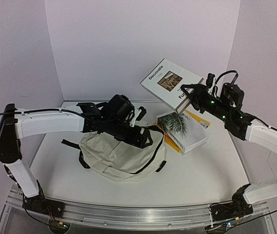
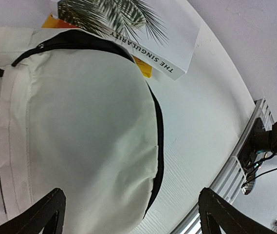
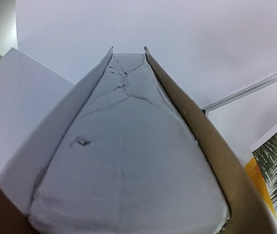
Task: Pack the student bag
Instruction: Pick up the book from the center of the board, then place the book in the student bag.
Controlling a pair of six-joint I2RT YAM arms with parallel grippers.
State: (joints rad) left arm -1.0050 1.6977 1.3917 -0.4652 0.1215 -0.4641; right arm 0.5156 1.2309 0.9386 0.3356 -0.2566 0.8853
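Two arms in play: right pincer [image 1: 191, 96] clamps white book [image 1: 167, 78] aloft. Student bag [image 1: 116, 156] lies on the surface [image 1: 211, 165], down-left of it, long axis roughly left-right. Left pincer [image 2: 133, 214], spread wide, hovers directly over the bag, so it's the nearer arm.

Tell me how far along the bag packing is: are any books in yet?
Done: nothing that I can see. The student bag lies slumped, with no book visibly inside. In hand: the right gripper holds the white Decorate book in the air, and the left gripper hovers open over the bag. Left: that book, plus the palm-leaf book stacked on a yellow book beside the bag.
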